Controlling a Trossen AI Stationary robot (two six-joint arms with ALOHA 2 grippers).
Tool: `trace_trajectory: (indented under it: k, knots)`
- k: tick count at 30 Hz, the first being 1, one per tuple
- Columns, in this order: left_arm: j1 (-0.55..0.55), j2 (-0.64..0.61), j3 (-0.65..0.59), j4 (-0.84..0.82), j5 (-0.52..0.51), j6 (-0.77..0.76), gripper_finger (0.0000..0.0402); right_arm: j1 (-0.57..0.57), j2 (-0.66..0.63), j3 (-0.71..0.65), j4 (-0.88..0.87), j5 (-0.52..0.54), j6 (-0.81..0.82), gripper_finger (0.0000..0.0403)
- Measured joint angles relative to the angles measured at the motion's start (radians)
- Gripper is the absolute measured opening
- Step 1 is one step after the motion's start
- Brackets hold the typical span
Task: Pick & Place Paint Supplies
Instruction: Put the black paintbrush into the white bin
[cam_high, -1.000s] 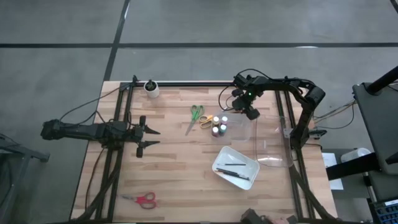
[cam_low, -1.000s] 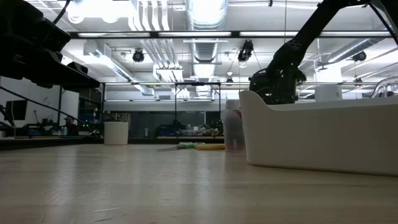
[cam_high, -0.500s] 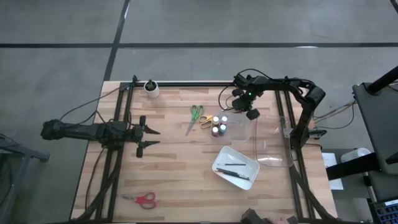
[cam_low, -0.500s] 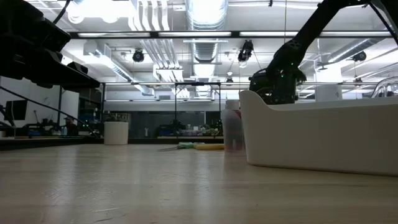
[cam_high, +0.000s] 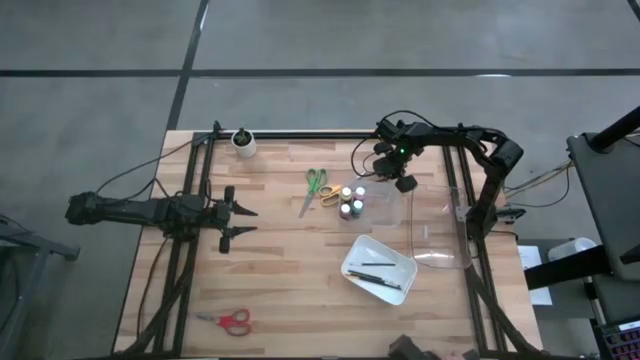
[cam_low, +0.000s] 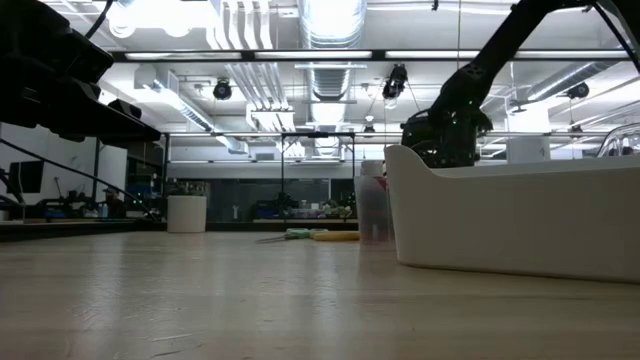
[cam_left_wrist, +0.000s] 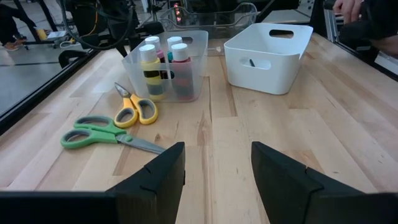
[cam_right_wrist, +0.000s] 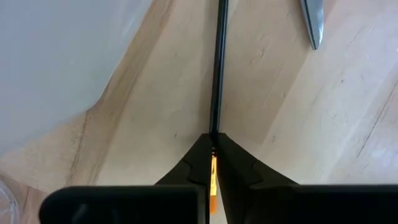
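Note:
My right gripper (cam_high: 392, 180) (cam_right_wrist: 213, 135) points down at the table's far right, beside a small clear bin (cam_high: 356, 203) of paint bottles (cam_left_wrist: 163, 55). It is shut on a thin dark brush (cam_right_wrist: 217, 68). Green scissors (cam_high: 315, 182) and yellow scissors (cam_high: 330, 195) lie flat on the wood left of the bin. Red scissors (cam_high: 231, 320) lie near the front left. The white tray (cam_high: 352, 262) holds dark brushes (cam_high: 378, 272). My left gripper (cam_high: 245, 220) (cam_left_wrist: 214, 180) waits open at the table's left, touching nothing. My right gripper pinches the brush's thin dark shaft (cam_right_wrist: 215, 124) between its two fingertips. The fingers come from above, pointing steeply down. The rest of the brush runs away from them along the wood, beside the clear bin's wall. An orange bit (cam_right_wrist: 213, 186) shows between the fingers behind the tips.
A white round cup (cam_high: 243, 143) stands at the far left corner. A large clear container (cam_high: 440, 235) sits by the right edge, next to the white tray. A scissor blade's tip (cam_right_wrist: 311, 25) lies near the brush. Bare wood spreads across the table's middle and front.
My right gripper has shut on the brush while staying in place over the table's far right. The left arm has kept still.

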Motion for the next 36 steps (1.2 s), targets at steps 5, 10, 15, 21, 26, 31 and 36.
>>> trace_trajectory:
  k: [5, 10, 15, 21, 26, 31, 36]
  knots:
    - [0.0, 0.0, 0.0, 0.0, 0.0, 0.0, 0.0187, -0.003, -0.037, 0.0, 0.007, 0.009, 0.0, 0.0011]
    - [0.0, 0.0, 0.0, 0.0, 0.0, 0.0, 0.0187, -0.008, -0.052, 0.0, 0.013, 0.017, 0.006, 0.0011]
    - [0.0, 0.0, 0.0, 0.0, 0.0, 0.0, 0.0187, -0.015, -0.053, 0.0, 0.009, 0.011, 0.038, 0.0011]
    - [0.0, 0.0, 0.0, 0.0, 0.0, 0.0, 0.0187, -0.024, -0.056, 0.001, 0.01, 0.002, 0.049, 0.0011]
    - [0.0, 0.0, 0.0, 0.0, 0.0, 0.0, 0.0187, -0.024, -0.062, 0.002, -0.005, -0.003, -0.074, 0.0011]
    - [0.0, 0.0, 0.0, 0.0, 0.0, 0.0, 0.0187, -0.024, -0.077, 0.002, -0.013, -0.003, -0.14, 0.0011]
    - [0.0, 0.0, 0.0, 0.0, 0.0, 0.0, 0.0187, -0.024, -0.11, 0.004, -0.014, 0.025, -0.145, 0.0011]
